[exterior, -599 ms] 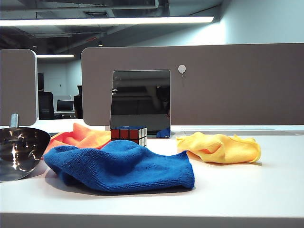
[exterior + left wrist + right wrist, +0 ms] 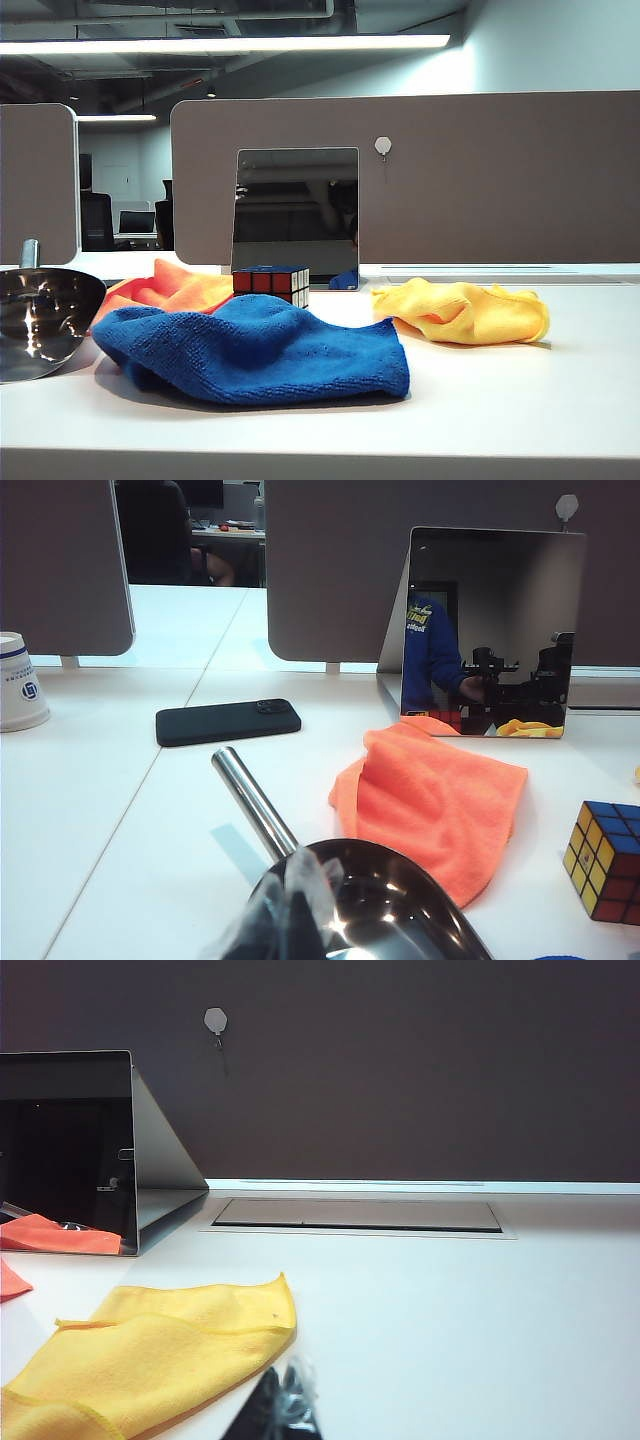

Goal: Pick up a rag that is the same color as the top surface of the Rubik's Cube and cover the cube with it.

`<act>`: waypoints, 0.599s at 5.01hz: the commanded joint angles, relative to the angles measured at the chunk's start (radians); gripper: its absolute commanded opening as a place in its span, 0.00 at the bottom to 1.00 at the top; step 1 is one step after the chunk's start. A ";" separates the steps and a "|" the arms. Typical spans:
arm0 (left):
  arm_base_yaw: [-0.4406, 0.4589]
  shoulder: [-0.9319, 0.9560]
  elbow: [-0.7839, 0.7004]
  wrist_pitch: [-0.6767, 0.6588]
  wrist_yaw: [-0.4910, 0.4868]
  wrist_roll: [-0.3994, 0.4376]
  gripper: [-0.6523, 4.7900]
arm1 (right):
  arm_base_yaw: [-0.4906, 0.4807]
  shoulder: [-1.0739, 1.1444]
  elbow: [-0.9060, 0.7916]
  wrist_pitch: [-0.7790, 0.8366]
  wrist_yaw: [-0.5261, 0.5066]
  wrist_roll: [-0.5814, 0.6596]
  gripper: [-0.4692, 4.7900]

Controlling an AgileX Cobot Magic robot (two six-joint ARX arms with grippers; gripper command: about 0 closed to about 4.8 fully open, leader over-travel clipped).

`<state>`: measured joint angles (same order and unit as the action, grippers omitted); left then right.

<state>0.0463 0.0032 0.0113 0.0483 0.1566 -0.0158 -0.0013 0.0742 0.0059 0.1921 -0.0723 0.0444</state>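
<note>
The deep blue rag [image 2: 250, 345] lies crumpled at the front middle of the table. Just behind it stands the Rubik's Cube [image 2: 271, 281], red face toward the exterior camera and blue on top. In the left wrist view the cube [image 2: 605, 860] sits beyond a metal scoop. My left gripper [image 2: 285, 920] hangs shut and empty over the scoop's near rim, well short of the cube. My right gripper [image 2: 287, 1408] is shut and empty beside the yellow cloth [image 2: 150, 1355]. Neither gripper shows in the exterior view.
An orange cloth [image 2: 165, 289] lies left of the cube and a yellow cloth [image 2: 465, 312] to its right. A shiny metal scoop [image 2: 40, 315] stands at the left edge. A mirror [image 2: 296, 218] stands behind the cube. A black phone [image 2: 228, 721] and a paper cup [image 2: 20, 680] sit farther left.
</note>
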 commanded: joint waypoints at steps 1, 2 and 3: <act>-0.001 0.001 0.001 0.014 -0.002 0.006 0.11 | 0.000 -0.001 0.003 0.014 0.007 0.003 0.08; -0.001 0.001 0.001 0.013 0.006 0.000 0.11 | 0.000 -0.001 0.003 0.014 0.007 0.004 0.08; -0.001 0.001 0.002 0.014 0.048 0.001 0.11 | 0.000 -0.001 0.003 0.014 0.007 0.004 0.08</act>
<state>0.0463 0.0032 0.0113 0.0483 0.1703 -0.0158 -0.0013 0.0742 0.0059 0.1925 -0.0689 0.0444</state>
